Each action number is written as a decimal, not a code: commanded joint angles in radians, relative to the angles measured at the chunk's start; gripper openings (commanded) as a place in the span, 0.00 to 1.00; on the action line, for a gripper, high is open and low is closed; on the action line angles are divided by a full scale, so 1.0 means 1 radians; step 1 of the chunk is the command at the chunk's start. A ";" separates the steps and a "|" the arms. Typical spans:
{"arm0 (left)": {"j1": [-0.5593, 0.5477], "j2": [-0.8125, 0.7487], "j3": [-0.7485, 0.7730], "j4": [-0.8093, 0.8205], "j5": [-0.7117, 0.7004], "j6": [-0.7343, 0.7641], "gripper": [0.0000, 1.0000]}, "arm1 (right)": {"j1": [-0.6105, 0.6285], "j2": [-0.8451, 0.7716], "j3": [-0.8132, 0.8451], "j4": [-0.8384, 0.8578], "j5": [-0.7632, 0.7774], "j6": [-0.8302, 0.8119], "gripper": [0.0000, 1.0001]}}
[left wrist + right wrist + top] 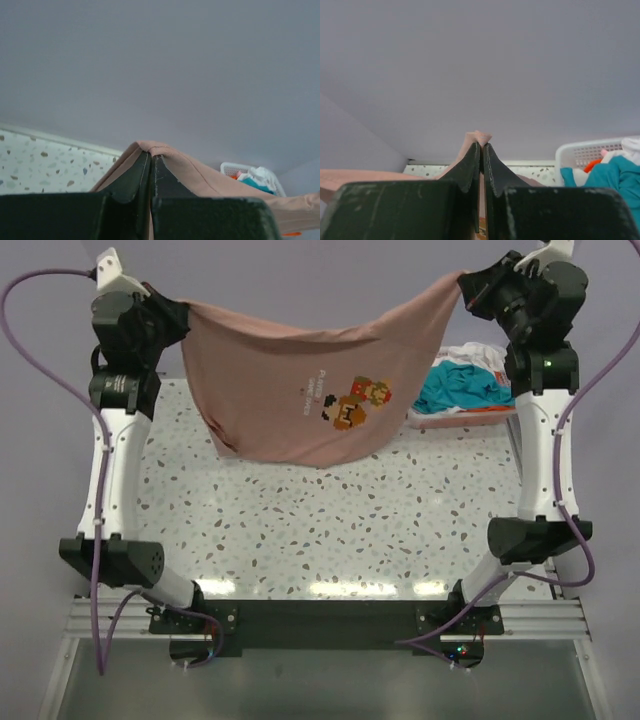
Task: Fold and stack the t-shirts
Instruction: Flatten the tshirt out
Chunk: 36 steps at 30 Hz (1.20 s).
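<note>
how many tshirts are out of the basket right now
1. The pink t-shirt hangs spread between the left gripper and right gripper above the table. The other shirts lie bunched in the basket at the table's far right; more may be hidden among them.

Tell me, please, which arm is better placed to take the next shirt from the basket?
Probably the right: the basket sits just beside it. Both the left pincer and right pincer are shut on the pink shirt.
</note>
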State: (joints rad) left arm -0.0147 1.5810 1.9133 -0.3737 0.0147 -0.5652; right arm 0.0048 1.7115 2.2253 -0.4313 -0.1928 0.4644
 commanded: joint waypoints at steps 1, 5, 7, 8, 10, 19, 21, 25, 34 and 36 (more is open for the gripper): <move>-0.002 -0.226 -0.084 0.194 -0.083 0.013 0.00 | -0.002 -0.107 0.025 0.137 -0.079 0.025 0.00; -0.002 -0.406 -0.200 0.268 -0.151 0.039 0.00 | -0.003 -0.211 -0.010 0.218 -0.111 0.013 0.00; -0.002 -0.490 -0.236 0.282 -0.176 0.048 0.00 | -0.003 -0.271 -0.032 0.253 -0.122 0.005 0.00; -0.002 -0.513 -0.244 0.280 -0.182 0.053 0.00 | -0.003 -0.288 -0.035 0.270 -0.126 -0.004 0.00; -0.002 -0.571 -0.250 0.260 -0.194 0.054 0.00 | -0.002 -0.322 -0.033 0.276 -0.126 -0.016 0.00; -0.002 -0.691 -0.142 0.176 -0.263 0.100 0.00 | -0.003 -0.412 0.083 0.292 -0.086 -0.036 0.00; -0.002 -0.687 -0.111 0.174 -0.262 0.117 0.00 | -0.003 -0.403 0.103 0.310 -0.089 -0.023 0.00; -0.002 -0.658 -0.144 0.151 -0.237 0.113 0.00 | -0.003 -0.366 0.065 0.316 -0.093 -0.012 0.00; -0.002 -0.527 -0.278 0.093 -0.133 0.041 0.00 | -0.002 -0.230 -0.068 0.295 -0.126 -0.015 0.00; -0.002 -0.506 -0.284 0.081 -0.130 0.039 0.00 | -0.003 -0.210 -0.093 0.296 -0.131 -0.017 0.00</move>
State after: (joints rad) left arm -0.0200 1.0386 1.6459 -0.2584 -0.1482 -0.5079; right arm 0.0048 1.4757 2.1632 -0.1349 -0.3103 0.4492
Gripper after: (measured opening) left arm 0.021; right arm 0.017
